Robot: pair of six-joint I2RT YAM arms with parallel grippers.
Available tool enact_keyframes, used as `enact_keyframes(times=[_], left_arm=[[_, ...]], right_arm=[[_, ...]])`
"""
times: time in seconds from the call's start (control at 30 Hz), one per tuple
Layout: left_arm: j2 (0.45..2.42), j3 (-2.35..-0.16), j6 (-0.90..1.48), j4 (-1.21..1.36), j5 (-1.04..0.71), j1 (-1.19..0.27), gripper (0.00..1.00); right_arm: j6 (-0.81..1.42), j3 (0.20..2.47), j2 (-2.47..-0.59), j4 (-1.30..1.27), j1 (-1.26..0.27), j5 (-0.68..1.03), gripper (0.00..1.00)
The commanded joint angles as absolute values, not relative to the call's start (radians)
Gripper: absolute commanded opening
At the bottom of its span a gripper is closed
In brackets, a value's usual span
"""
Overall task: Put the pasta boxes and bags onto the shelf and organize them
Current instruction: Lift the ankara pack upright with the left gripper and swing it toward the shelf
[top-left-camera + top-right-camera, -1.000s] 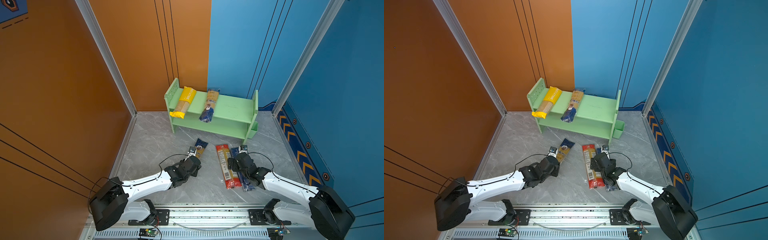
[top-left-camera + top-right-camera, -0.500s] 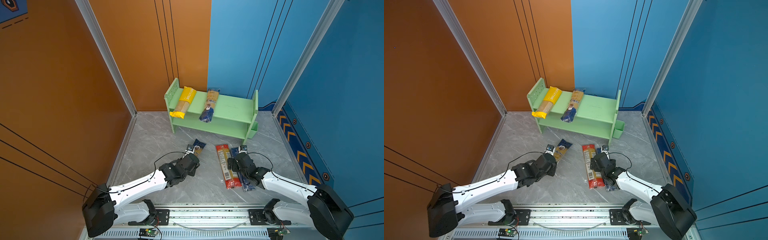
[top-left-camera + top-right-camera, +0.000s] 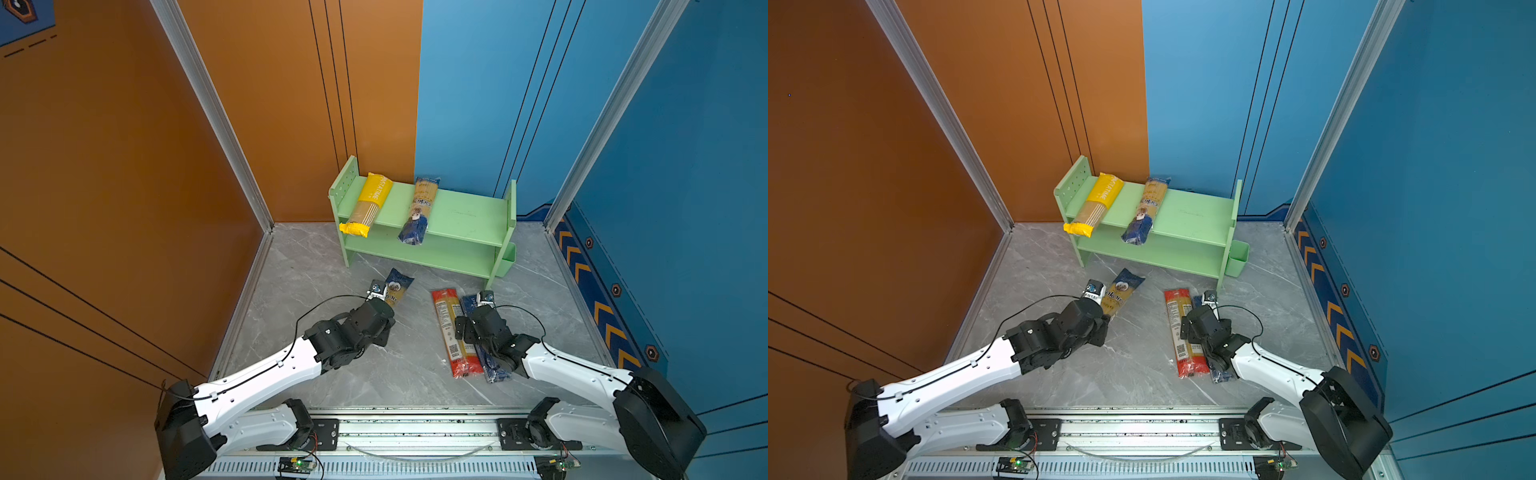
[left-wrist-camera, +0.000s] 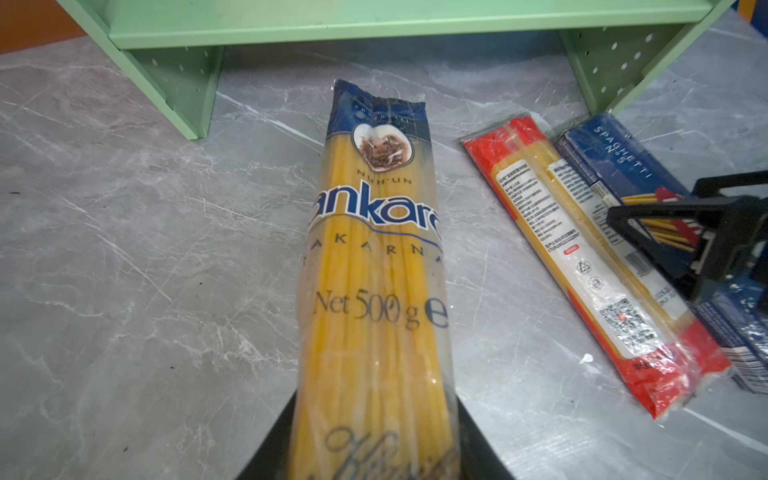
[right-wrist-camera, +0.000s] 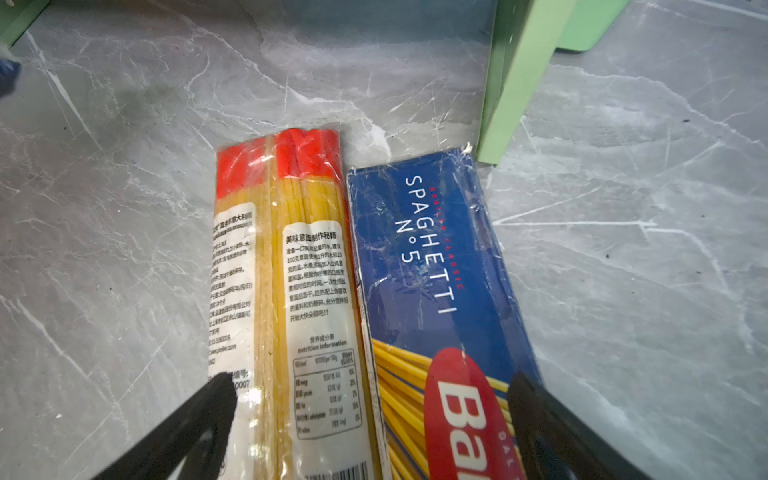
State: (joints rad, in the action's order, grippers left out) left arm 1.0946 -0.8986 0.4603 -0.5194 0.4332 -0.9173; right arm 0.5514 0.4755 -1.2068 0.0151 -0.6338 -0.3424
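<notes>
My left gripper is shut on a blue-and-yellow "ankara" bag, which points toward the green shelf. In both top views this held bag is in front of the shelf's left half. On the top tier lie a yellow pack and another ankara bag, both overhanging the front edge. A red-ended clear pack and a dark blue Barilla box lie side by side on the floor. My right gripper hovers open over them, its fingers straddling both.
A small green bin hangs on the shelf's right end. The shelf's right leg stands just beyond the Barilla box. Orange and blue walls enclose the grey marble floor. The lower tier holds nothing.
My left arm has stretched forward and risen a little with the ankara bag still in its grip. The right gripper has stayed over the two floor packs.
</notes>
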Motion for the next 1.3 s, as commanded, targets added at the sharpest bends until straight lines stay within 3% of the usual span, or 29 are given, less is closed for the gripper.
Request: enact_keyframes(times=[0.0,0.6,0.9,1.27], left_arm=[[1.037,-0.988,0.446,-0.488,0.467,-0.917,0.0],[0.951,-1.109,0.442,-0.64,0.358,-0.947,0.0],[0.945,-1.135,0.443,-0.644,0.343,-0.984,0.0],[0.954,-1.193,0.451,-0.644,0.371,-1.063,0.0]], right_arm=[[0.565,0.471,-1.216,0.028,-0.627,-0.35,1.0],[0.525,0.493,-1.196,0.1,-0.604,-0.332,1.0],[0.435,0.509,-1.155,0.155,-0.556,-0.167,1.0],[0.408,0.522,-1.072,0.233,-0.512,-0.116,1.0]])
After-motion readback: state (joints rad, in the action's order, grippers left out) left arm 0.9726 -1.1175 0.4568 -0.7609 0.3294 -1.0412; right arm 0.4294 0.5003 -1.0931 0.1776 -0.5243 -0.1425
